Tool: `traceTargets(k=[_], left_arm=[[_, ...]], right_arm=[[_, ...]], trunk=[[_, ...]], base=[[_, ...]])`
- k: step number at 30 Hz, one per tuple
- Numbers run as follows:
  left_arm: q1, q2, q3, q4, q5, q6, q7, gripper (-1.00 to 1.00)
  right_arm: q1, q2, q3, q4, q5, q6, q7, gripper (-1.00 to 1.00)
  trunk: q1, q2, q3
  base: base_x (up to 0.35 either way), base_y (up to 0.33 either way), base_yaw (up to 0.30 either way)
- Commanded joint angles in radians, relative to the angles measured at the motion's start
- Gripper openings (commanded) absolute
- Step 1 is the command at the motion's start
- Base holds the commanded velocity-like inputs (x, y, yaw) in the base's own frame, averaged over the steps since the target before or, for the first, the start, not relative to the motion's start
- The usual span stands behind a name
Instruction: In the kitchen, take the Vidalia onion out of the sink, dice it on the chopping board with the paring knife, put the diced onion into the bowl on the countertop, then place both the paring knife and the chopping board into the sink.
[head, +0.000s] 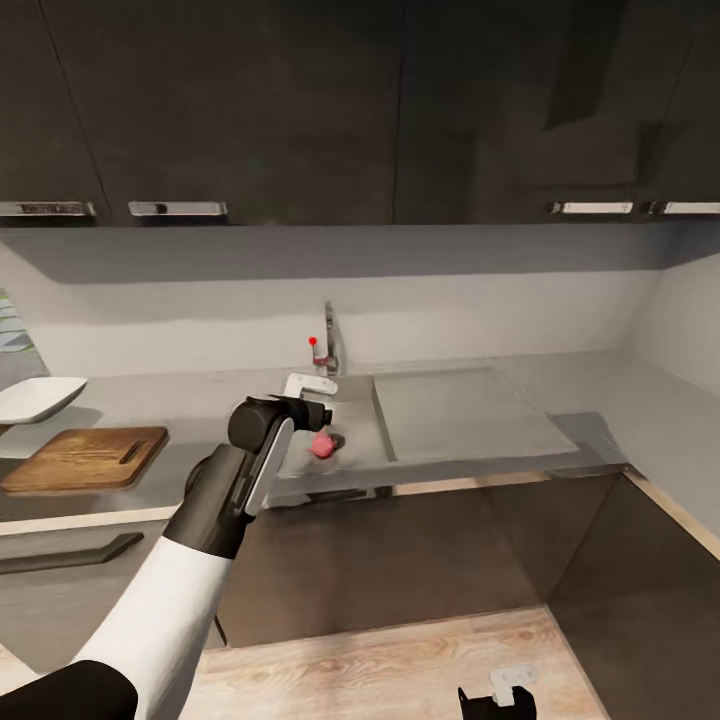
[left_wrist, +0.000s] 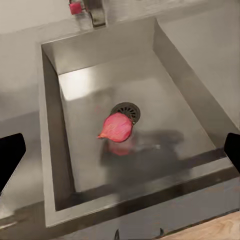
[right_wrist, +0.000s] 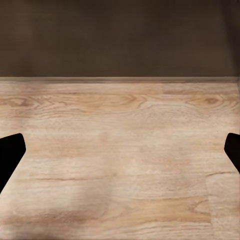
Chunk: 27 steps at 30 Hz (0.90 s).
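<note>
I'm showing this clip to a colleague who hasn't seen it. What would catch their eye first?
The pink-red onion stands out most, lying on the steel floor of the sink right beside the round drain. Next is the left claw, held open above the basin with nothing in it. To the left on the countertop sit the wooden chopping board and a white bowl.

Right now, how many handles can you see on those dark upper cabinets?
4: two handles at the head view's left, one at the edge and one beside it; two at the right. More may lie beyond the frame.
</note>
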<state>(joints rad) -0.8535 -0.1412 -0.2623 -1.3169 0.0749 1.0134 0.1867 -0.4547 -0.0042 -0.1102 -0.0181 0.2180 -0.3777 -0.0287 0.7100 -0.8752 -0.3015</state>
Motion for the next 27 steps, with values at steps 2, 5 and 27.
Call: traceTargets(k=[2, 5, 27], left_arm=[[-0.001, 0.000, -0.001, 0.005, 0.008, 0.004, 0.009, 1.00], [-0.001, 0.000, -0.001, 0.012, 0.008, 0.004, 0.009, 1.00], [0.007, 0.000, -0.003, 0.039, 0.010, 0.003, 0.008, 1.00]], right_arm=[[-0.001, 0.001, -0.008, 0.001, 0.011, 0.024, -0.002, 1.00], [-0.001, 0.001, -0.008, 0.001, 0.011, 0.054, -0.001, 1.00], [-0.001, 0.001, -0.009, 0.001, 0.011, 0.080, -0.002, 1.00]], trunk=[[0.001, -0.001, -0.004], [0.001, -0.001, -0.007], [0.001, -0.001, -0.041]], base=[[0.320, -0.001, 0.000], [0.321, 0.000, 0.000], [0.104, 0.000, 0.000]])
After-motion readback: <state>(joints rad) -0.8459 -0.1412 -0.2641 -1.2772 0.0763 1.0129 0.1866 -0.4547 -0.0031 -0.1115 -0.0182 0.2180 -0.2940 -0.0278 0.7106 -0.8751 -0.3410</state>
